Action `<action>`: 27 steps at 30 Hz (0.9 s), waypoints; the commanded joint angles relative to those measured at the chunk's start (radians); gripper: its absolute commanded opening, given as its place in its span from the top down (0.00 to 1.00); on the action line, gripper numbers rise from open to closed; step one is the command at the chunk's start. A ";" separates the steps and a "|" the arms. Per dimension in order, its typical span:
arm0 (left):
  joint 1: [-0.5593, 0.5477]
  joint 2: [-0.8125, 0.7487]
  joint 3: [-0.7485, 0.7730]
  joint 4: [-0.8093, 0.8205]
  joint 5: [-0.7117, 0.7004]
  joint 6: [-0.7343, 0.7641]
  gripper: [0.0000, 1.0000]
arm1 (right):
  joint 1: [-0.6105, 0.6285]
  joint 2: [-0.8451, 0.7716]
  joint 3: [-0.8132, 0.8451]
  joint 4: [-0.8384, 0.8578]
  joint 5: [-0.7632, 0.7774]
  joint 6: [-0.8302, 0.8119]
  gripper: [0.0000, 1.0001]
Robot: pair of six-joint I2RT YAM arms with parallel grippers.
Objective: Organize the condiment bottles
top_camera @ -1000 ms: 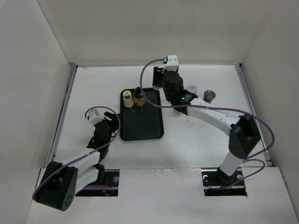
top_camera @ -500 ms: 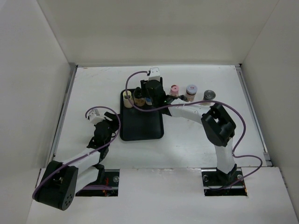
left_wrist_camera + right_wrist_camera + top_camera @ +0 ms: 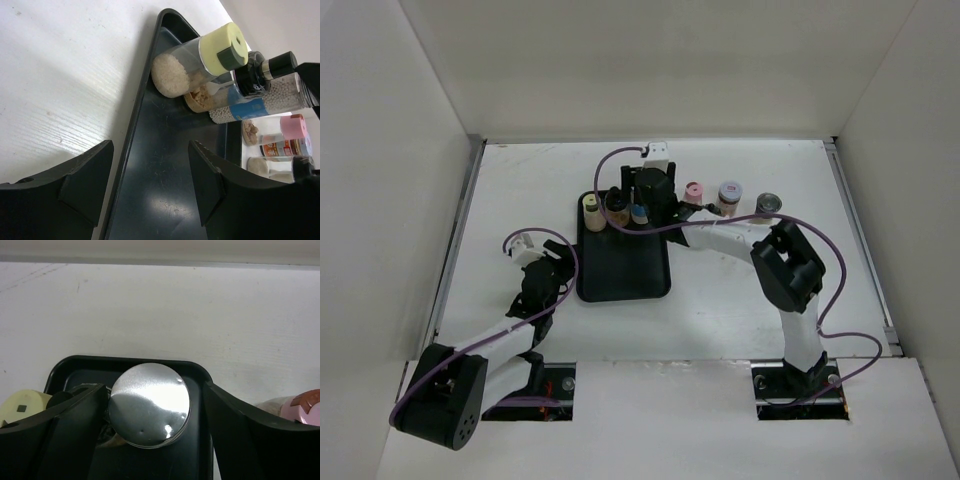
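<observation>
Half of the sorting looks done, going by the bottles in view. Nearest the arm bases, the left pincer (image 3: 150,150) hangs low beside the black tray (image 3: 623,270), its fingers spread with nothing between them. The near part of the tray is bare. Along its far end three bottles stand in a row: a cream-capped bottle (image 3: 591,211), a dark-capped bottle (image 3: 616,208) and a silver-capped bottle (image 3: 150,410) in the far right corner. The right pincer (image 3: 154,387) hangs over that last one, its fingers spread to either side of the cap. A gap shows on one side, so I judge it is not pinching the bottle. Off to the right, on the bare tabletop (image 3: 740,290), four more wait: a pink-capped bottle (image 3: 694,191) just beside the tray, a grey-capped bottle (image 3: 729,191), a silver-topped bottle (image 3: 767,203) farthest out, and one partly hidden under the right arm. These probably still need carrying over.
</observation>
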 commanded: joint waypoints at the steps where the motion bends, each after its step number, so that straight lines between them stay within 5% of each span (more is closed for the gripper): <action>1: -0.004 -0.001 0.020 0.050 -0.010 0.012 0.40 | -0.001 -0.042 0.021 0.086 0.012 0.012 0.13; 8: -0.004 -0.007 0.017 0.047 -0.009 0.012 0.40 | -0.001 -0.232 -0.095 0.066 0.004 -0.001 0.09; 10: 0.004 -0.009 0.014 0.046 0.001 0.006 0.40 | -0.001 -0.321 -0.184 0.077 0.012 -0.016 0.19; 13: -0.006 -0.009 0.017 0.047 -0.009 0.010 0.40 | -0.001 -0.475 -0.351 0.066 0.030 -0.008 0.53; 15: -0.004 0.002 0.017 0.050 -0.001 0.006 0.40 | -0.018 -0.568 -0.465 0.049 0.040 -0.005 0.57; 18: -0.003 -0.003 0.015 0.052 -0.004 0.004 0.40 | -0.038 -0.659 -0.563 -0.021 0.044 -0.004 0.41; 19: -0.004 -0.004 0.017 0.052 -0.009 0.007 0.40 | -0.049 -0.689 -0.598 -0.047 0.050 0.005 0.24; 21: 0.004 -0.010 0.011 0.052 -0.006 0.003 0.40 | -0.061 -0.719 -0.646 -0.064 0.056 0.024 0.06; 27: 0.020 -0.133 -0.037 0.049 -0.048 -0.005 0.40 | -0.146 -0.665 -0.666 -0.078 -0.063 0.048 0.00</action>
